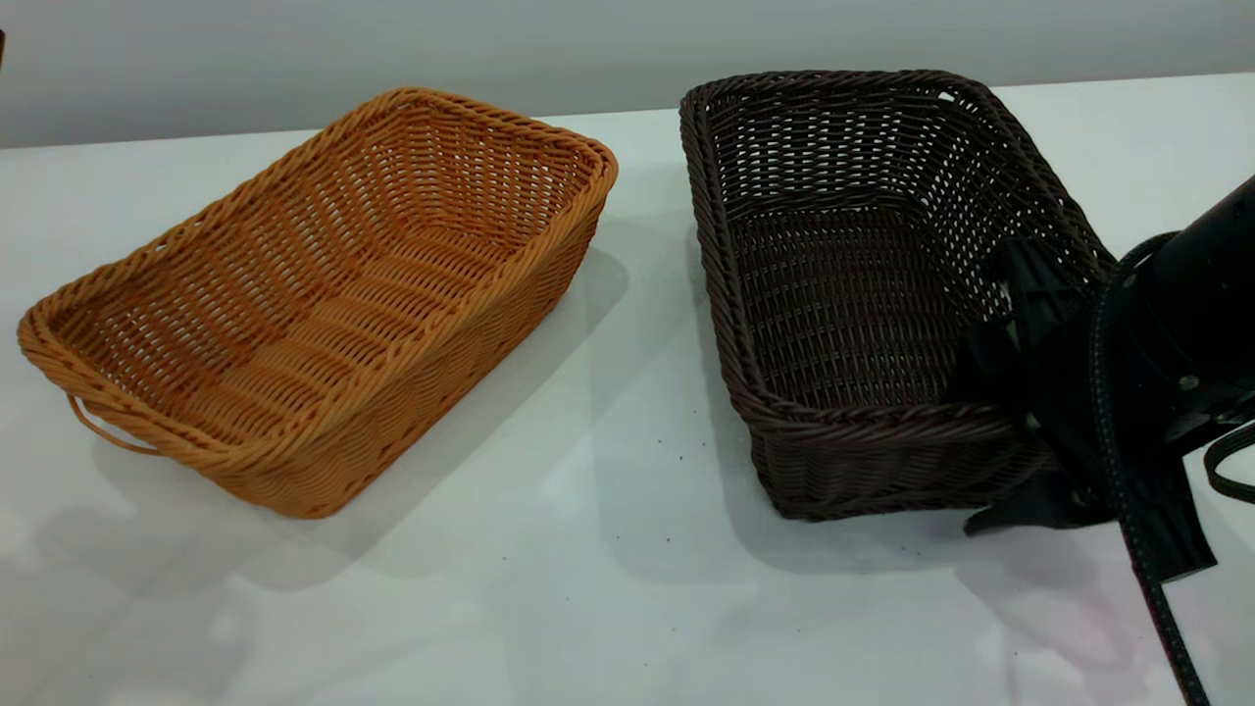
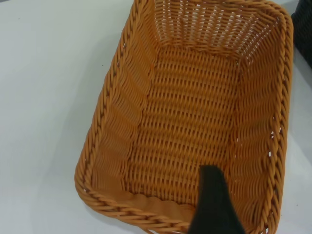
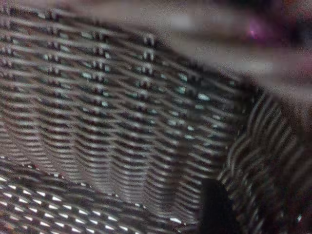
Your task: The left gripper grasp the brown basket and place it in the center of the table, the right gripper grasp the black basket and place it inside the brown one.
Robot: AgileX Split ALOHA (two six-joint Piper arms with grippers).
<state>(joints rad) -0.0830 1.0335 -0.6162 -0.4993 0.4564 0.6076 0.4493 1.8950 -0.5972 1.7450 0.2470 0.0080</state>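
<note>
The brown basket rests on the white table at the left, a small loop handle at its near end. Only one dark finger of my left gripper shows, in the left wrist view, over the brown basket just inside its end rim; that arm is outside the exterior view. The black basket stands at the right. My right gripper is open and straddles its front wall near the right corner, one finger inside and one outside. A finger lies close against the dark weave.
A bare strip of table separates the two baskets. The table's front half holds only tiny dark specks. The right arm's black body and cables hang over the table's right edge. A grey wall runs behind.
</note>
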